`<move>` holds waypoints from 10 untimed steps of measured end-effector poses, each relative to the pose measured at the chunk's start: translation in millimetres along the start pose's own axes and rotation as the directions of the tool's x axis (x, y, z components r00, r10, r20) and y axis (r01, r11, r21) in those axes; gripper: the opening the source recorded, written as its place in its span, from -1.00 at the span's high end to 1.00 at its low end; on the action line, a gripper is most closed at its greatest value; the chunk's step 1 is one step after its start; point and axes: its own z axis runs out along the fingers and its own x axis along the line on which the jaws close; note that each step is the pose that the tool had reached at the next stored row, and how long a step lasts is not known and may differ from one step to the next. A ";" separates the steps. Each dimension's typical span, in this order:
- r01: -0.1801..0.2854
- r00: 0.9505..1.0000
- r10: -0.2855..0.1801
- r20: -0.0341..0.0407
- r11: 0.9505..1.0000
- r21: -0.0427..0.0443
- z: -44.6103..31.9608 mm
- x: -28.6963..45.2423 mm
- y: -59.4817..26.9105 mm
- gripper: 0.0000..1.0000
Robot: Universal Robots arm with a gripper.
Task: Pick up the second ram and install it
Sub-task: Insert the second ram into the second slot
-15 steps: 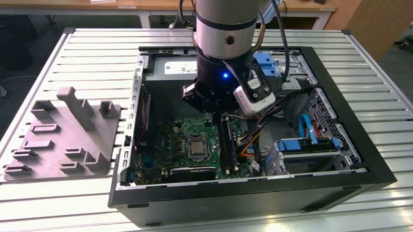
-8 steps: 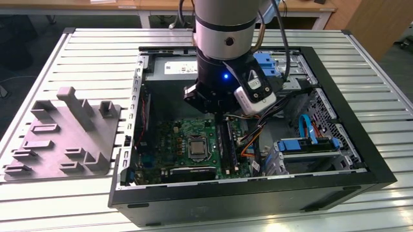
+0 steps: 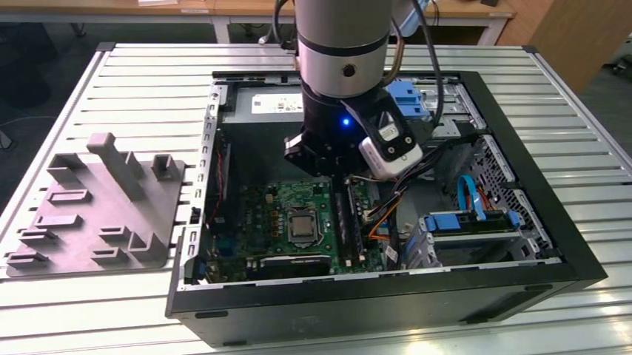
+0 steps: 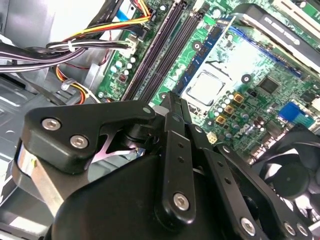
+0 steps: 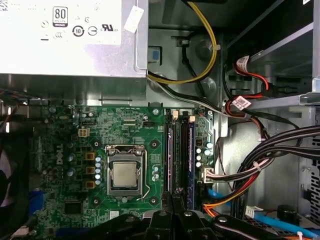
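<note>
- The black open-sided computer case (image 3: 582, 259) leaves little room; a sideways drift could strike its wall.
- The square green motherboard (image 5: 125, 125) could flex under an off-line press.
- Bundled black and orange cables (image 4: 85, 42) beside it could snag.
- The second ram (image 4: 199, 57), a narrow blue-green stick, stands on edge beside the silver processor socket (image 4: 207, 87); I judge it could seat crooked.
- My black fingers (image 4: 170, 115) are drawn together at its end; whether they pinch it, I cannot tell.

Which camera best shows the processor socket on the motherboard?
The first wrist view: the processor socket faces the camera squarely, unobstructed. The second wrist view shows the processor socket obliquely; the exterior view shows the processor socket whole, from above.
</note>
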 end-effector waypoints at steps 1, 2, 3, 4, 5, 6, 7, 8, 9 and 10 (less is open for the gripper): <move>0.002 1.000 -0.002 0.000 1.000 0.000 0.7 0.1 0.0 0.77; 0.004 1.000 -0.004 0.000 1.000 0.000 1.5 0.2 0.0 0.77; 0.006 1.000 -0.006 0.000 1.000 0.000 2.2 0.2 0.0 0.77; 0.009 1.000 -0.009 0.000 1.000 0.000 2.9 0.0 0.0 0.77; 0.011 1.000 -0.011 0.000 1.000 0.000 3.5 -0.2 0.0 0.77; 0.012 1.000 -0.012 0.000 1.000 0.000 4.1 -0.1 0.0 0.77; 0.013 1.000 -0.013 0.000 1.000 0.001 4.7 -0.1 0.0 0.77; 0.013 1.000 -0.013 0.000 1.000 0.001 5.4 -0.1 0.0 0.77; 0.013 1.000 -0.013 0.000 1.000 0.001 6.5 0.0 0.0 0.77; 0.013 1.000 -0.013 0.000 1.000 0.001 7.9 0.1 0.0 0.77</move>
